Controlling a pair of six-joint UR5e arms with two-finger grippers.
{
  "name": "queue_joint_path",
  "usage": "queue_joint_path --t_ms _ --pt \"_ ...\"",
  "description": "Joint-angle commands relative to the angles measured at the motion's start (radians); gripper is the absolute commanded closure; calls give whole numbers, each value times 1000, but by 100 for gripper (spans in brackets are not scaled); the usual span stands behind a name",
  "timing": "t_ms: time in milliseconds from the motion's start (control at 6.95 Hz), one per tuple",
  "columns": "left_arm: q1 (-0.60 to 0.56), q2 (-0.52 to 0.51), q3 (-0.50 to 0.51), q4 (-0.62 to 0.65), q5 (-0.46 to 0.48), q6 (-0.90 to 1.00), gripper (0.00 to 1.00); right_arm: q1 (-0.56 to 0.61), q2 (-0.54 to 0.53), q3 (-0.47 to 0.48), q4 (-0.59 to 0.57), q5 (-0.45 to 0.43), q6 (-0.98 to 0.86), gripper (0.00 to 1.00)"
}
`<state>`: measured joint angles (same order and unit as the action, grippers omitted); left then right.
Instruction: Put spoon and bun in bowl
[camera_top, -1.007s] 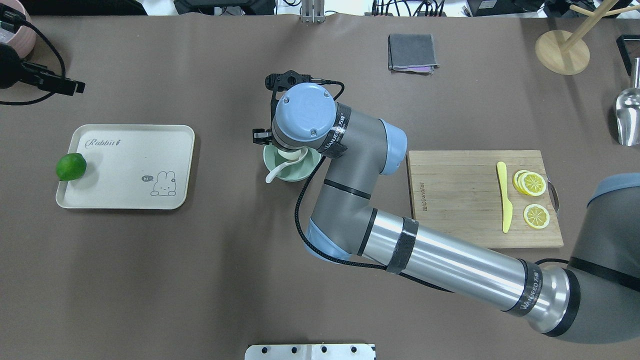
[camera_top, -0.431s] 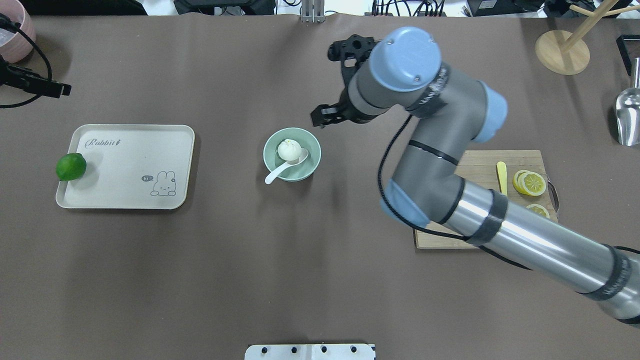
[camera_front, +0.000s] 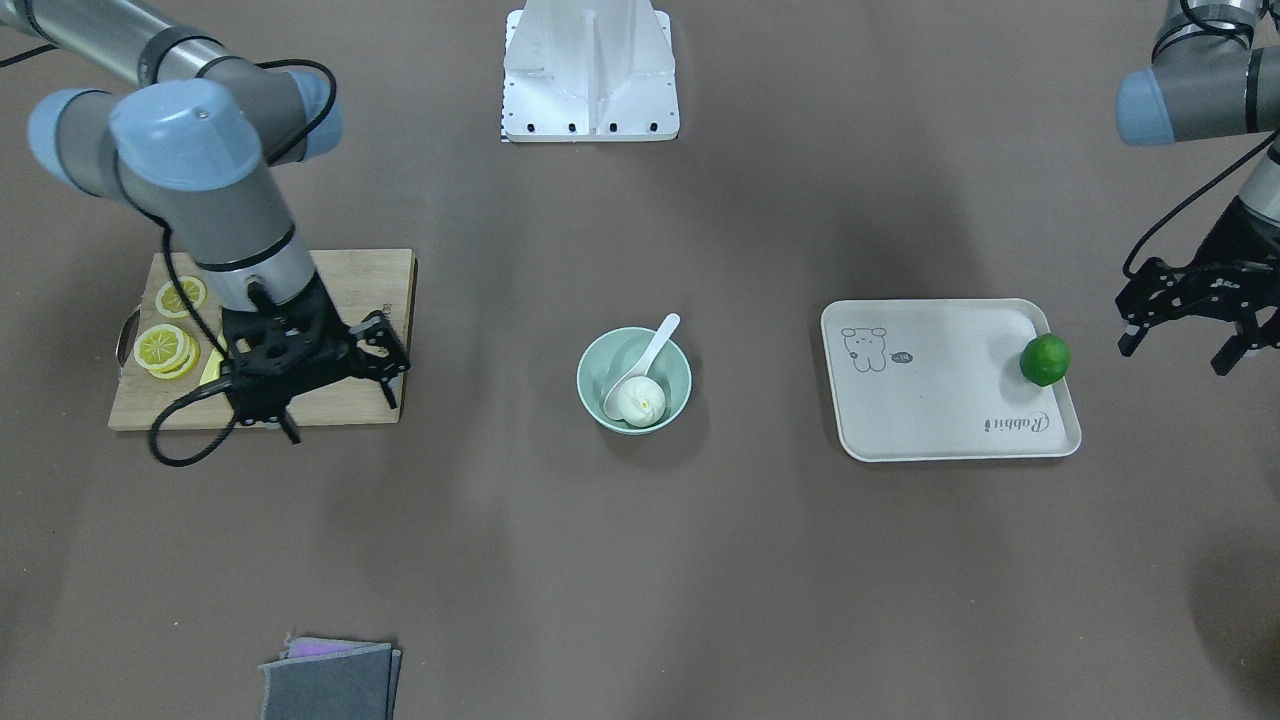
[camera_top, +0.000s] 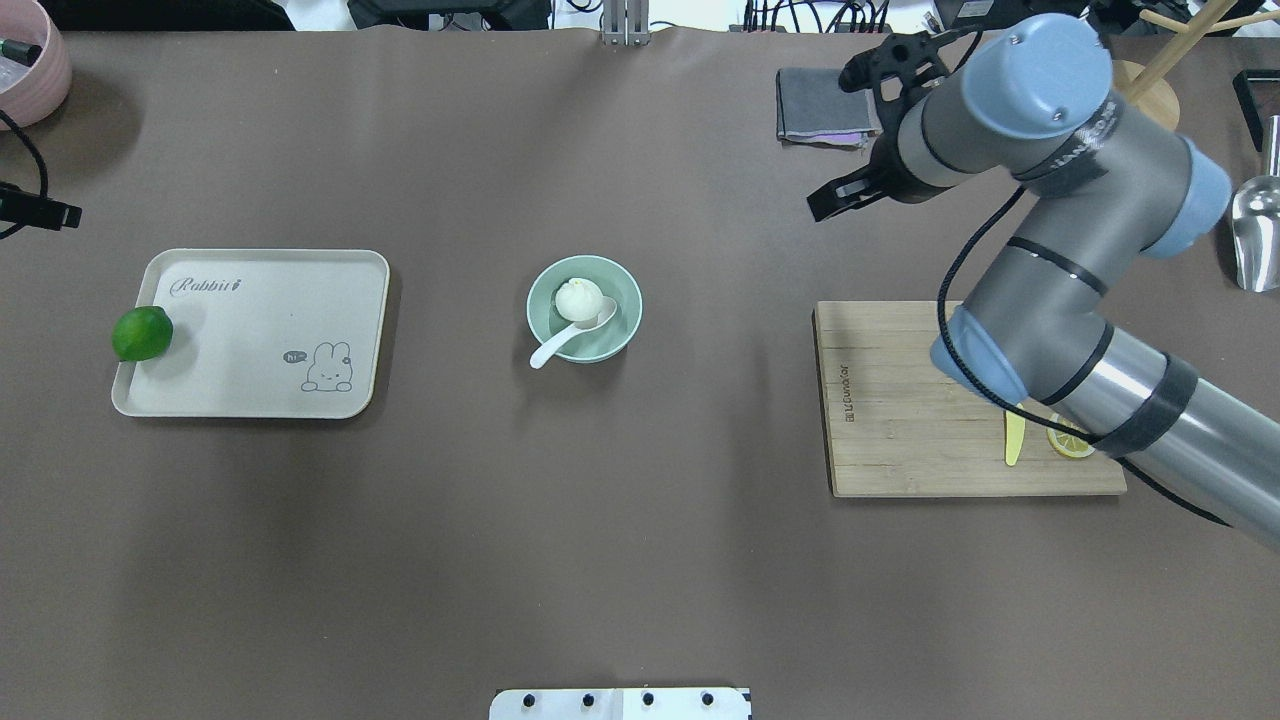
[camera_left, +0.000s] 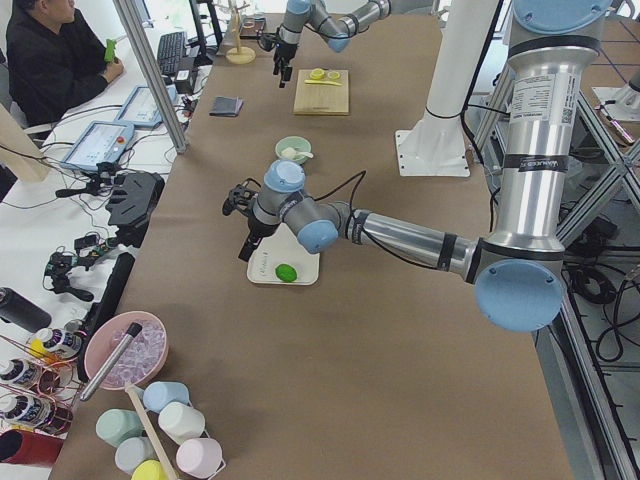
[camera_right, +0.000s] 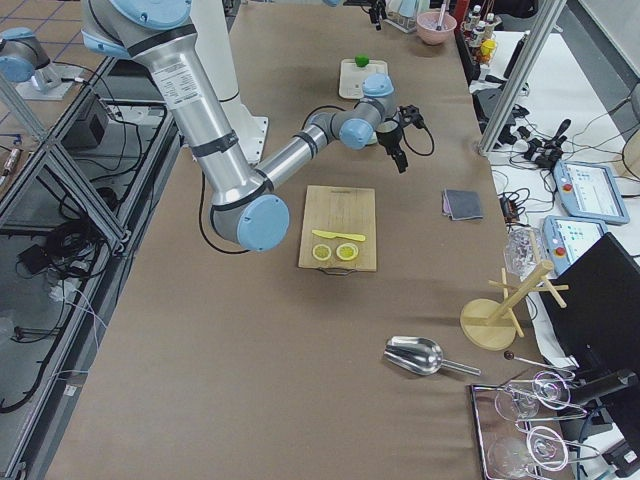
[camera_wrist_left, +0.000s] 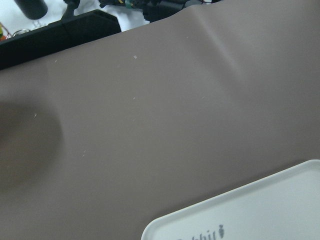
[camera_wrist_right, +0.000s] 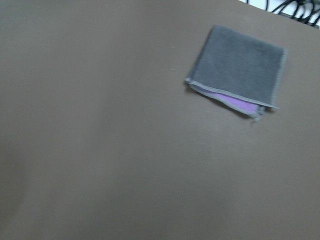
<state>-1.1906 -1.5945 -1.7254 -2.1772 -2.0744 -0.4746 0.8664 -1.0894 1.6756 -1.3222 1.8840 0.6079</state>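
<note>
Bun (camera_top: 578, 297) and spoon (camera_top: 560, 342) lay in the bowl (camera_top: 626, 302); right fingers (camera_front: 390, 365) hung nearer it than left fingers (camera_front: 1127, 325), both pairs apart.

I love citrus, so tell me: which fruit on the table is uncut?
The green lime at the edge of the cream tray. It is whole and round; the lemon slices on the wooden board are cut thin.

Silver-grey arms (camera_top: 1050, 270), blue caps (camera_top: 1040, 60), black cables (camera_top: 941, 305)
</note>
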Motion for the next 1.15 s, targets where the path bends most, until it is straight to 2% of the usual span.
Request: queue_joint_path --t_ms 0,144,288,431,719,1007 --pt "-167 59 0 55 -161 74 2 159 -53 -4 -120 93 -81 0" --pt "-301 61 -2 194 -227 261 2 286 -69 -13 -223 198 -264 0" --pt "-395 62 -2 320 -231 441 2 378 -107 -17 -302 313 -434 0" --pt "-443 71 9 385 -221 491 2 448 -189 -17 -322 351 -454 0" --pt "-526 183 -8 379 -234 493 2 543 -376 42 -315 394 -474 0" --pt "-531 231 -28 378 -233 493 2 612 -548 162 -316 450 -516 0"
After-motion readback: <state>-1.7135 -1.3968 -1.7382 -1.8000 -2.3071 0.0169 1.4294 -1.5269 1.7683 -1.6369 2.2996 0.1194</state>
